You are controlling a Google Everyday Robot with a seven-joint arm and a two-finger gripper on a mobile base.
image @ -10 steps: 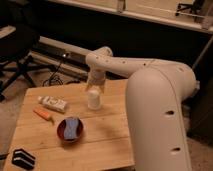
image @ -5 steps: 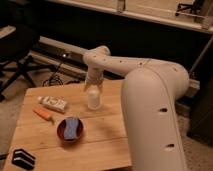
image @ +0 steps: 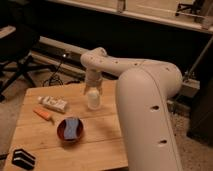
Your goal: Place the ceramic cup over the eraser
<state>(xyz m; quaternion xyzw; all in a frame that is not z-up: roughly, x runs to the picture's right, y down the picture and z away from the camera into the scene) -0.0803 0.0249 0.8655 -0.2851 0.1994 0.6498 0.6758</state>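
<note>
Gripper [image: 92, 89] directly above ceramic cup [image: 93, 101], upright near worktop [image: 100, 145] far edge; grip state cannot be told. Eraser [image: 22, 158] well apart, at near-left corner, diagonally across.

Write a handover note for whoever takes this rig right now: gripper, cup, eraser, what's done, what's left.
The gripper is down at the top of the ceramic cup; whether it has a grip cannot be seen.
The ceramic cup stands upright near the far edge of the table, right of the white bottle.
The eraser sits at the near-left corner, uncovered, far from the cup.
Done: gripper is at the cup.
Left: carry the cup past the bowl and set it over the eraser.
</note>
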